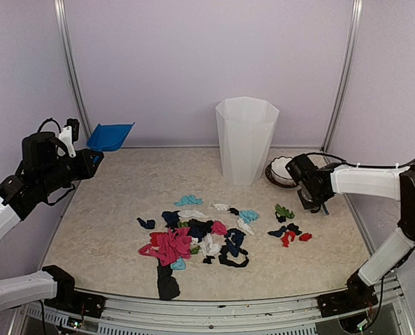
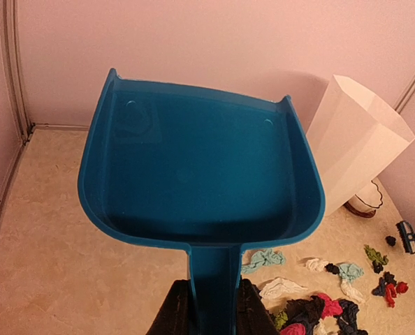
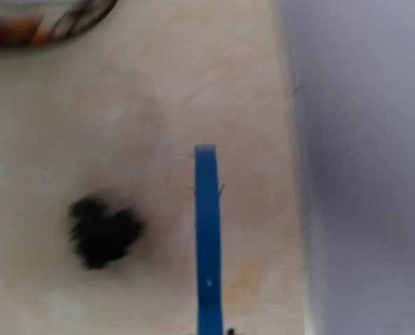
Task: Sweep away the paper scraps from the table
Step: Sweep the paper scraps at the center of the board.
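Many paper scraps (image 1: 193,234) lie on the table (image 1: 103,230). They make a loose heap in the middle from left to right, closer to the front edge than the back edge. One long black scrap (image 1: 168,283) is nearest of all, right by the front edge. A big pink scrap (image 1: 169,244) sits on the left part of the heap, with dark blue, white and light blue bits around it. A little group with red bits (image 1: 289,237) and a green bit (image 1: 284,211) lies apart, to the right of the heap.

Just past that little group, near the right edge of the tabletop, hangs the right gripper (image 1: 316,202). Its fingers are pressed tight together on a blue brush (image 3: 207,230). The wrist view is blurry and shows only a thin blue strip of the brush over the tabletop. One fuzzy black scrap (image 3: 103,234) lies on its left side, apart from it.

Up in the air by the far left corner is the left gripper (image 2: 211,303). Its two dark fingers (image 2: 172,310) pinch the narrow handle of a blue dustpan (image 2: 193,174), one on each side.

By the back edge, about in the middle, a white bin (image 1: 246,139) stands upright. A small bowl (image 1: 281,167) sits just beside it on the right, close to the right gripper.
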{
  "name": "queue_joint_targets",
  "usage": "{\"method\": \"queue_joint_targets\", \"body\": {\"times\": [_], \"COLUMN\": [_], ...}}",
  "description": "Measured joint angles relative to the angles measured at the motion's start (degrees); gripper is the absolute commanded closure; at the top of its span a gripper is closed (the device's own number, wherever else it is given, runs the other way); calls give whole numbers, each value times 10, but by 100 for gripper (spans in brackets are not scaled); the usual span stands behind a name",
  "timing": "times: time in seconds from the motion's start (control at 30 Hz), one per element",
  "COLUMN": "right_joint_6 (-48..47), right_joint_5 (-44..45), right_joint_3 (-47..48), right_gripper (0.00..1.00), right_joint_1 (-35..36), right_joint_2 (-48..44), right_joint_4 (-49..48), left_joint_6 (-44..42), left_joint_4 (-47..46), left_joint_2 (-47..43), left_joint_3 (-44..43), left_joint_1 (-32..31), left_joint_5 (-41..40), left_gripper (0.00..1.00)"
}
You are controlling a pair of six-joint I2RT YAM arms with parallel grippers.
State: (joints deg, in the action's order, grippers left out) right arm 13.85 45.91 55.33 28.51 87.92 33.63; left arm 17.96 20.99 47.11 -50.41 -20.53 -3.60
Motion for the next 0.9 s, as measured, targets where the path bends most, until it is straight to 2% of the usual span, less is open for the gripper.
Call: {"method": "queue_joint_targets", "body": {"times": [0.17,0.43,0.73,0.9], "right_joint_6": [3,4,43,68], "right_joint_5": [-62,-169,-286,-333], "right_joint_3": [15,49,87,148], "right_gripper": [100,100,100,100], "right_joint_1": [-1,16,126,192], "right_joint_2": [62,57,47,67], "right_joint_4": [7,30,46,56], "left_joint_6": [0,0,0,0], "left_joint_4": [0,0,0,0], "left_joint_2": [-1,-1,-2,-2], "left_joint_3": [0,0,0,0], "left_joint_1": [0,0,0,0], "left_joint_5": [2,4,4,6], "left_gripper": [100,100,100,100]}}
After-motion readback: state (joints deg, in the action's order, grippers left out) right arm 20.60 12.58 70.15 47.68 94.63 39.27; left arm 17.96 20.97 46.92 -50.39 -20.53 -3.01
